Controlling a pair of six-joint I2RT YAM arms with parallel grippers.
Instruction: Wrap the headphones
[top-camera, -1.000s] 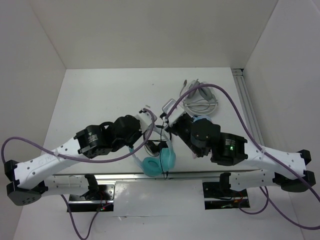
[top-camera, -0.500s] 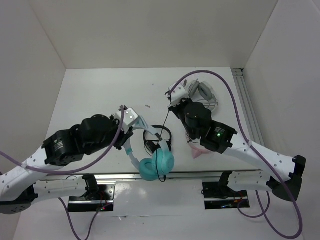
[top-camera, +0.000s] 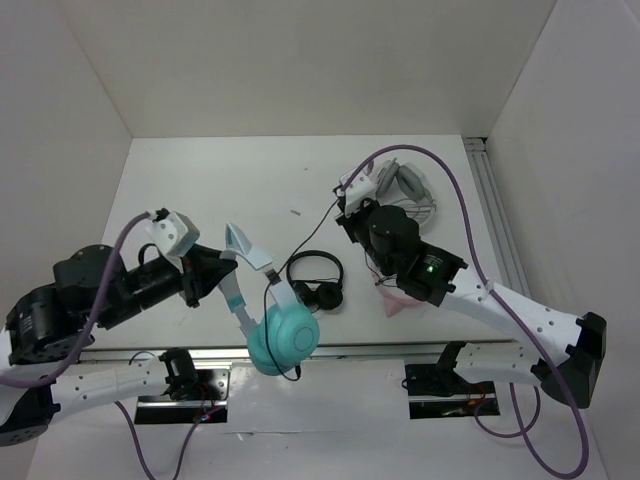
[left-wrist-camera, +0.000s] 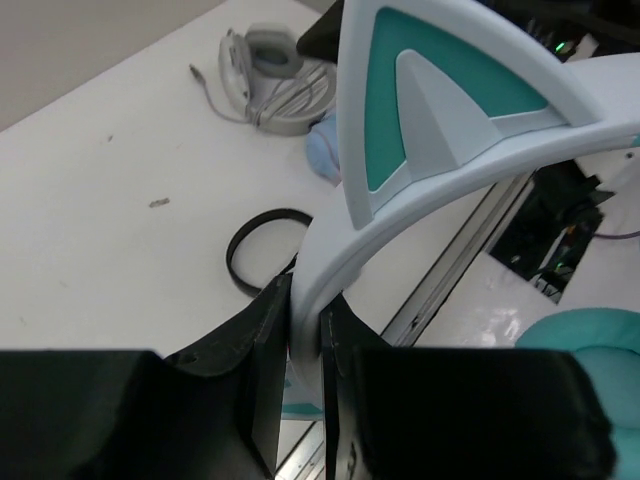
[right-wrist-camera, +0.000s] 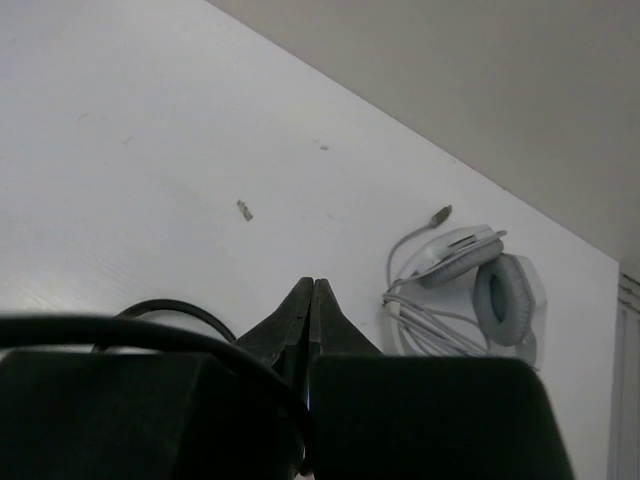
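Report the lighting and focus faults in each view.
Top external: even light and soft shadows; a bright strip glares along the near edge of the table; the headphones are sharp. Left wrist: the left gripper is near-black and soft, and the headband it clamps is slightly blurred. Right wrist: the right gripper, shut, is a dark, unfocused mass; the grey headset behind it is clearer.
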